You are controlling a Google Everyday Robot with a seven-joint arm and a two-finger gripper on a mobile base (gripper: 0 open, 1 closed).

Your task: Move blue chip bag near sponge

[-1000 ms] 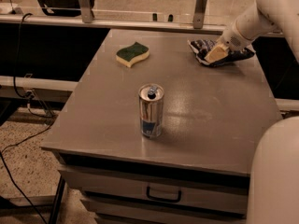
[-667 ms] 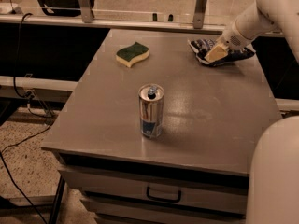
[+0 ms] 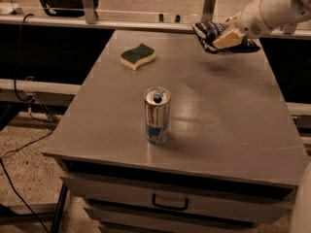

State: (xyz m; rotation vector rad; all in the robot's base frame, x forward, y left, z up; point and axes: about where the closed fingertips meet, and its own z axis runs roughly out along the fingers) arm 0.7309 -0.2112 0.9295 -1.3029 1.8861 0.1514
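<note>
Bag (image 3: 206, 32) clamped in gripper (image 3: 226, 38), held just above table (image 3: 233, 120) at its 1 o'clock corner, shadow underneath. Sponge (image 3: 138, 56) lies flat at 11 o'clock, well apart from bag. Can (image 3: 157, 114) upright mid-table, toward 6; contents not visible. Drawer (image 3: 170, 198) below is closed.

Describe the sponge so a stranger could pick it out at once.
Start at the grey table and go to its far left part, behind the drink can. There lies the sponge, across from the claw holding the blue chip bag at the far right. It alone is flat and wavy, dark green over pale yellow.
</note>
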